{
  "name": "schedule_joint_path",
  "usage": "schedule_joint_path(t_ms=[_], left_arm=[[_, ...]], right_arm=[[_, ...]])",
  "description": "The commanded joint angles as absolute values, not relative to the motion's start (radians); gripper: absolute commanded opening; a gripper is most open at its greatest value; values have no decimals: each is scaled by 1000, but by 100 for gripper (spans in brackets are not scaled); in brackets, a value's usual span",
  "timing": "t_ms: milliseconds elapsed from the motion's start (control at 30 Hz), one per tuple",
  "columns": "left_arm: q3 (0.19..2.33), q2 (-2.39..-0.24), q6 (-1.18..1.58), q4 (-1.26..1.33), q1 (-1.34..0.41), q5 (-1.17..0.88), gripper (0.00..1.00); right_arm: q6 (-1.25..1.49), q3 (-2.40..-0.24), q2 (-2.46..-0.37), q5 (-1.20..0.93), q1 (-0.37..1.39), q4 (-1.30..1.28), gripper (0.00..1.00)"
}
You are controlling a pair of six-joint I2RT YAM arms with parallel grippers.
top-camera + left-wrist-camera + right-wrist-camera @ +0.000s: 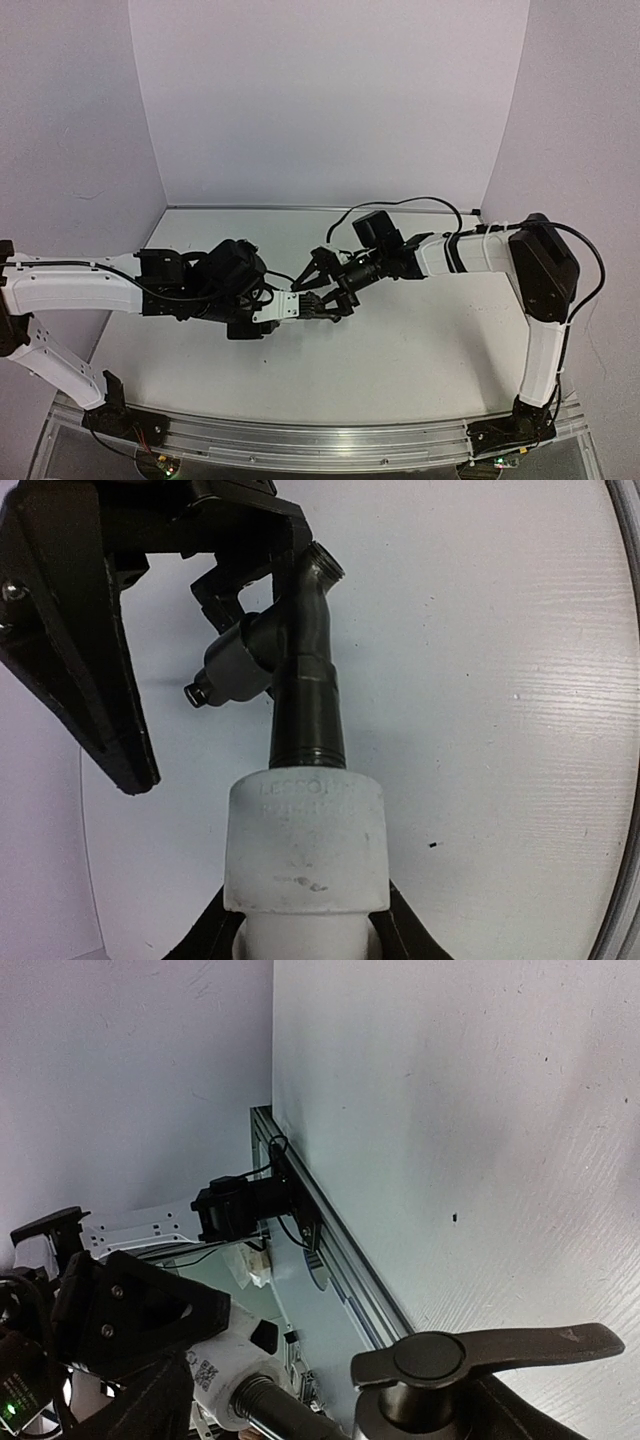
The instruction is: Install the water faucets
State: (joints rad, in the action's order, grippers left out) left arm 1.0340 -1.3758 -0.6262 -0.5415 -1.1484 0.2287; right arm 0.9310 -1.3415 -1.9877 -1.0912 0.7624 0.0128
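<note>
The dark grey faucet [303, 645] has its threaded stem seated in the white plastic pipe fitting [305, 840]. My left gripper [305, 935] is shut on the fitting's narrow end and holds it above the table, in the top view [290, 308] too. My right gripper [322, 283] stands open around the faucet [328, 303]. One finger [235, 575] is at the valve body; the other finger [85, 650] stands well off to the side. In the right wrist view the lever handle [500, 1345] lies across the bottom, with the stem [285, 1410] and the fitting [215, 1360] to its left.
The white table [420, 340] lies under both arms, with white walls on three sides. An aluminium rail [320, 440] with the arm bases runs along the near edge, also in the right wrist view [340, 1250]. A black cable [400, 203] loops over the right arm.
</note>
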Motion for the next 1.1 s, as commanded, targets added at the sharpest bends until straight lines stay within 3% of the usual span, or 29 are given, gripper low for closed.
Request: schedule_joint_path(t_ms=[0, 100, 867, 1000, 1067], left_arm=[[1022, -1364, -563, -391, -1098, 98, 0], [997, -1334, -542, -366, -1079, 77, 0], [937, -1217, -387, -284, -978, 41, 0], [937, -1205, -356, -283, -956, 8, 0], [940, -1196, -323, -282, -943, -38, 0]], right_arm=[[923, -1321, -1839, -1189, 775, 185, 92], [921, -1278, -1808, -1175, 758, 183, 98], [888, -1092, -1727, -1172, 716, 169, 98], [824, -1063, -1683, -1112, 705, 131, 98], [707, -1087, -1644, -1045, 689, -6, 98]])
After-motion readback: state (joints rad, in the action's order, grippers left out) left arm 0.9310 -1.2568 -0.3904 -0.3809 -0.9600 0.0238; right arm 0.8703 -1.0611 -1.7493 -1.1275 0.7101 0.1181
